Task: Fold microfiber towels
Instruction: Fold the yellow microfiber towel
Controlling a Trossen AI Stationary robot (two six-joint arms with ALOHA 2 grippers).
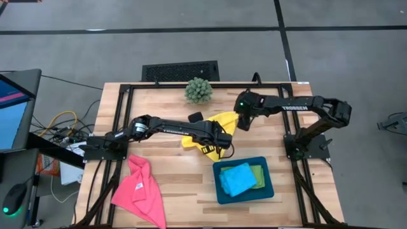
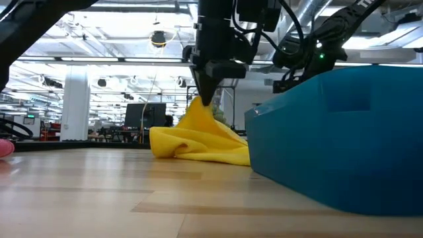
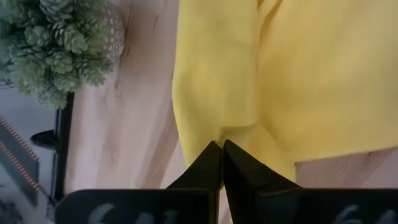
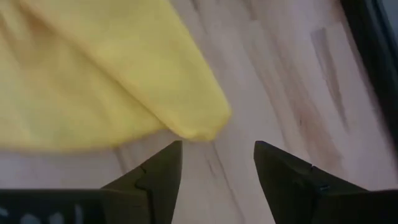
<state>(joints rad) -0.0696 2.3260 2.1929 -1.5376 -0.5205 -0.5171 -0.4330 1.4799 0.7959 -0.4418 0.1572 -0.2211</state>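
Note:
The yellow towel (image 1: 221,120) lies crumpled at mid-table, most of it on the wood (image 2: 198,147), with one part drawn up into a peak. My left gripper (image 1: 222,137) is over it and shut on that peak. My right gripper (image 1: 242,123) hovers open just off the towel's right side; a rounded towel corner (image 4: 200,129) lies a little beyond its fingertips (image 4: 217,157), untouched. The pink towel (image 1: 140,191) lies loose at the near left. The blue towel (image 1: 237,179) and the green towel (image 1: 258,175) rest in the teal tray (image 1: 217,186). My left gripper pinches a raised fold of the yellow towel (image 3: 219,132) between its two shut fingertips, coming from above on a slant. The cloth rises to a peak at the fingers (image 2: 201,106), and the rest sags slack onto the table.
A spiky green plant (image 1: 198,90) stands at the far edge, close behind the yellow towel. The teal tray's wall (image 2: 344,139) stands just near-right of the towel. Bare wood lies at mid-left, between the pink and yellow towels.

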